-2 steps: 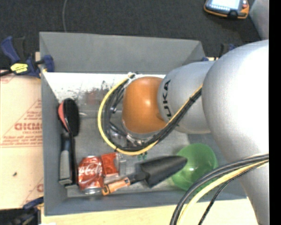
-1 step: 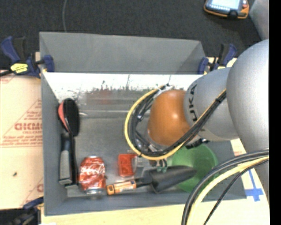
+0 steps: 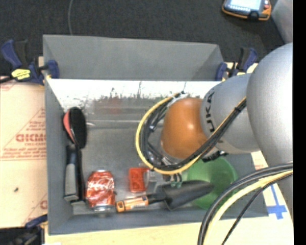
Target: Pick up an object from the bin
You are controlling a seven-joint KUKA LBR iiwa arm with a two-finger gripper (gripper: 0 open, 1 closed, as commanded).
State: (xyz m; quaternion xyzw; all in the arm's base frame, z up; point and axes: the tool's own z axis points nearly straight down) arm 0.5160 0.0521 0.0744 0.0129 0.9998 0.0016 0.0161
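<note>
My gripper point(image 3: 166, 175) pokes out below the arm's orange cover, low over the bin floor near the front middle. Just left of it lies a small orange block point(image 3: 137, 179). In front of it lies a trowel with an orange handle and a black blade, set along the front wall. A green bowl point(image 3: 218, 180) lies at the right, partly hidden under the arm. I see nothing held by the gripper.
A crushed red drink can point(image 3: 100, 188) lies at the front left. A black brush with a red back and grey handle point(image 3: 74, 147) runs along the left wall. The arm and its cables cover the bin's right half.
</note>
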